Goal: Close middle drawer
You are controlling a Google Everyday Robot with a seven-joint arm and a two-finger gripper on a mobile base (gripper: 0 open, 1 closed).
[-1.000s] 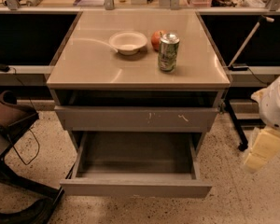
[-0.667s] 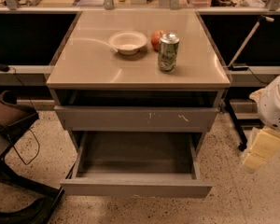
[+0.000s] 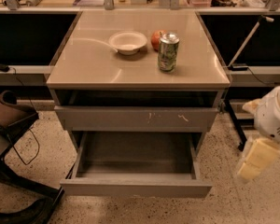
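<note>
Speckled floor (image 3: pixel 224 210) | middle drawer (image 3: pixel 135 189) pulled out | jaws beyond right edge

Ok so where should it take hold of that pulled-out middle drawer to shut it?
The middle drawer has a flat, handle-less front, so probably pinch its front panel's top edge from above, near the centre. The gripper hangs to its right, apart from it.

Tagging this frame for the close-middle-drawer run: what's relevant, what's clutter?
Job:
middle drawer, pulled out
gripper, right of it, not touching

Lying about:
white bowl, green can and red fruit on top
scratched drawer front above
</note>
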